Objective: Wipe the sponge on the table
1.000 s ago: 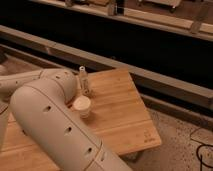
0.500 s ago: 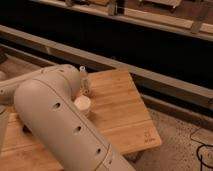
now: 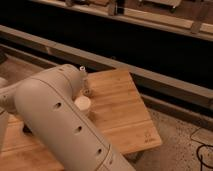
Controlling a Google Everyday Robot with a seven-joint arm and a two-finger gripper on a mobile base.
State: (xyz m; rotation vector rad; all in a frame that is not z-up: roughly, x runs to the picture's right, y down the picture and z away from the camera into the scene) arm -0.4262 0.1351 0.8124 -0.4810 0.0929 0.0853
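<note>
Judging progress is not possible here: you see no sponge on the visible part of the surface (image 3: 125,115), so it lies behind the arm (image 3: 65,125) or outside the frame, and what wiping is done or left stays open. The tool is likewise out of sight, behind or beyond that arm, so you cannot tell whether it is released or clenched. Only a cup (image 3: 82,103) and the top of a small bottle show beside the arm.

I see the table (image 3: 122,107): a squarish, light-brown bamboo top with striped plank grain, lying flat, with a small dark logo at its near right corner. My arm's big white link covers its left half. The sponge and the gripper are both hidden behind that link.
</note>
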